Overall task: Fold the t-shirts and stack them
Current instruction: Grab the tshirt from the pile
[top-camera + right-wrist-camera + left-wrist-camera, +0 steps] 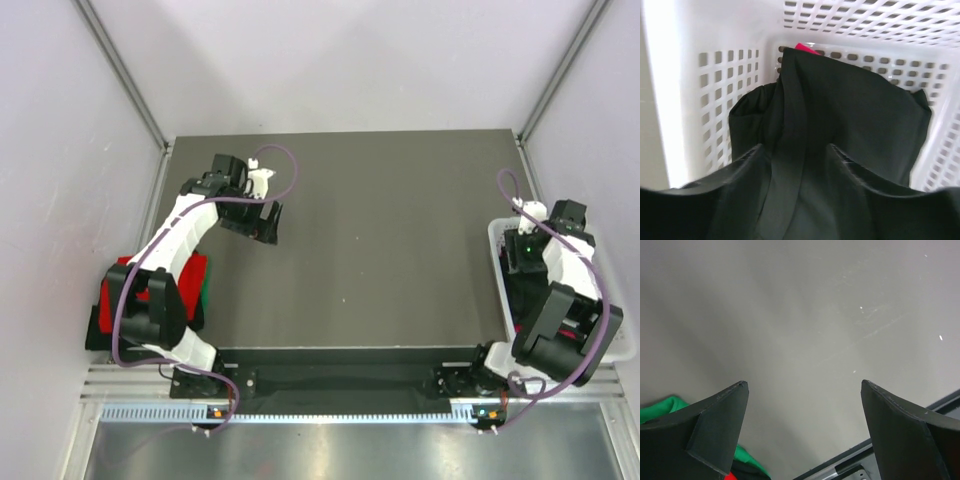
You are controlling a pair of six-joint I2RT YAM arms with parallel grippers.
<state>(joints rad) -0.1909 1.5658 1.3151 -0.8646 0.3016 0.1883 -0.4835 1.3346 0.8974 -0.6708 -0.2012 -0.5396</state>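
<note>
A black t-shirt (pixel 850 115) lies crumpled in the white mesh basket (pixel 725 75), with a bit of the magenta-pink t-shirt (pixel 807 47) behind it. My right gripper (pixel 795 150) is down in the basket (pixel 497 240), its jaws partly open on either side of a raised fold of the black shirt. My left gripper (pixel 805 385) is open and empty above the bare table, at the back left in the top view (pixel 265 222). A pile with the red t-shirt (pixel 130 288), the green t-shirt (pixel 205 285) and black cloth (pixel 95 332) lies at the table's left edge. The green shirt also shows in the left wrist view (pixel 665 407).
The dark grey table (pixel 380 250) has walls close on the left, back and right. The basket stands on the table at its right edge. The table's metal front rail (pixel 850 467) shows under the left gripper's view.
</note>
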